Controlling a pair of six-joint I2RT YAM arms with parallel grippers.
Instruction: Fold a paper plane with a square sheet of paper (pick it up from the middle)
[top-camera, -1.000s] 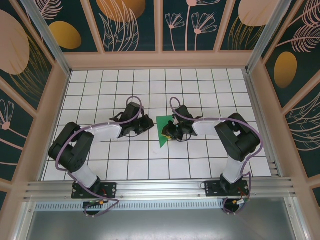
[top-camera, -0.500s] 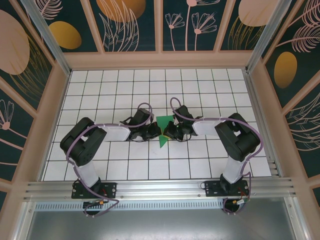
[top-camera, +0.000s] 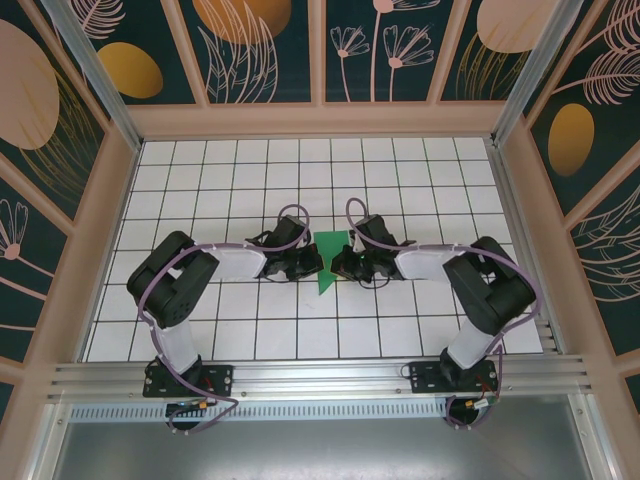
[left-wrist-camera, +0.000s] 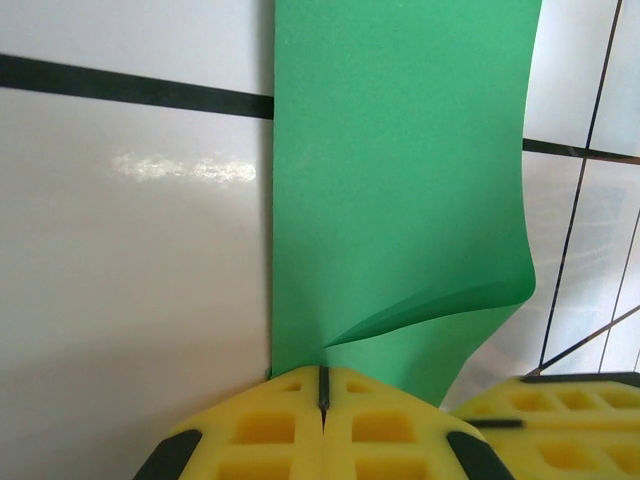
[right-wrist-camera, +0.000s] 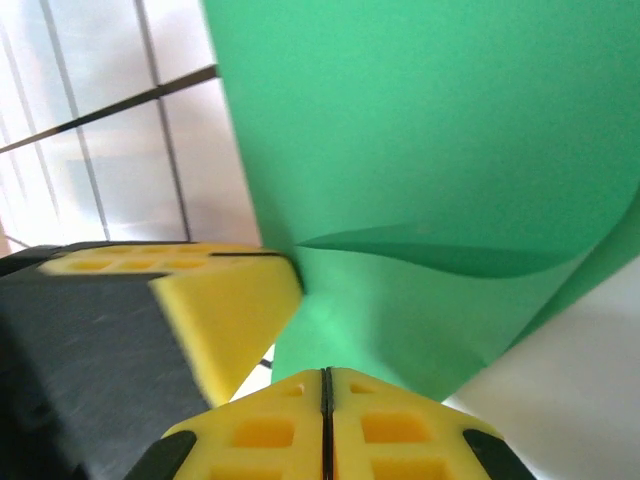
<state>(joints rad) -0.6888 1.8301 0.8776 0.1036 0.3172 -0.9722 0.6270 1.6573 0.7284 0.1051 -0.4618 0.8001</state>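
Square sheet of paper (left-wrist-camera: 400, 200), thin smooth green wedge, softly buckled, pinched in nearly closed left gripper (left-wrist-camera: 322, 390), right gripper (right-wrist-camera: 325, 385) slightly open.

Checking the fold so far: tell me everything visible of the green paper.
The green paper is thin, plain and matte, folded into a narrow wedge: broad end away from the robot, tip toward it, in the middle of the white gridded table. The left gripper is shut on its left edge, the right gripper slightly open at its right edge, opposite each other. Near the grippers it buckles into a soft ripple; whether it lies flat is unclear.
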